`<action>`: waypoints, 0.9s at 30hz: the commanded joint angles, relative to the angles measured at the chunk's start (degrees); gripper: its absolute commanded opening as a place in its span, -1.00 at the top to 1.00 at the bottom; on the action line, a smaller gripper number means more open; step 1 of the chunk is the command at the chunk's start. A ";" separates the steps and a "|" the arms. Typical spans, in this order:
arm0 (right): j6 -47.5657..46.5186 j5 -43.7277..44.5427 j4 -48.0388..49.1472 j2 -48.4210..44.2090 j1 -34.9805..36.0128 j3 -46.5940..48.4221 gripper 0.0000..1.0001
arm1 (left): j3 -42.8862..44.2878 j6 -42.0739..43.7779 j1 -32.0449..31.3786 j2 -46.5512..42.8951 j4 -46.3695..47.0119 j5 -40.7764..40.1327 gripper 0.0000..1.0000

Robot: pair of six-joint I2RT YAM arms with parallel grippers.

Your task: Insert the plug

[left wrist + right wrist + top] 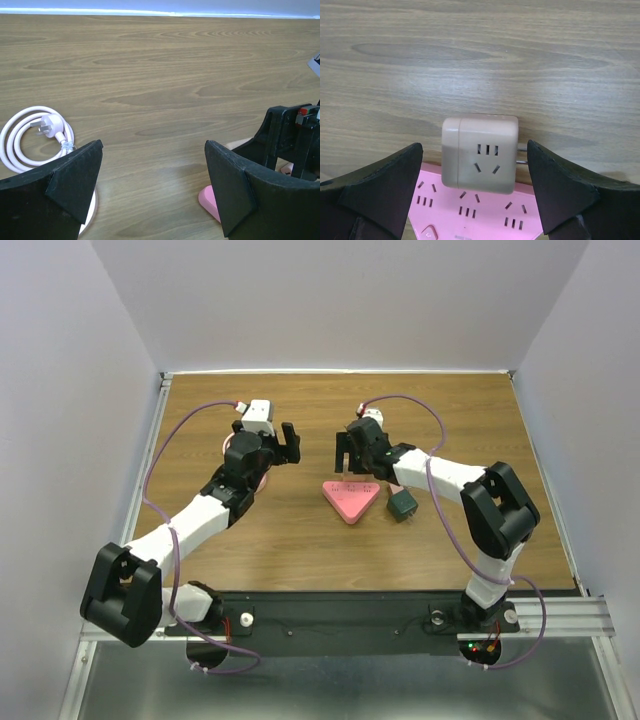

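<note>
Between right claw (473,150) jaws, beige plug (480,152)

The left arm (205,512) and right arm (440,475) share one build: white tubular links joined by bulky black joint housings (120,590), the largest sitting nearest the black mounting bar (340,615). A thin lilac cable (160,445) runs along each arm from the bar, looping free of the links. A white camera block (260,412) caps the left arm's end farthest from the bar. The left gripper (154,145) and right gripper (473,145) carry matte black, wedge-shaped fingers (385,195). Red and green lamps (478,647) glow just below the bar's right end.
</note>
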 commanded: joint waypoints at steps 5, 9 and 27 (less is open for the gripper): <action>0.97 4.01 -3.44 0.45 0.69 3.02 -0.65 | -0.89 0.94 0.67 -2.23 4.05 -0.26 -0.89; 0.80 3.40 -3.80 1.59 0.69 3.81 -0.51 | -0.89 1.03 0.67 -1.88 4.05 0.18 -0.89; -2.02 -7.91 -4.59 -0.15 -1.49 12.32 0.99 | -3.35 5.60 1.29 -3.81 9.67 11.05 -0.89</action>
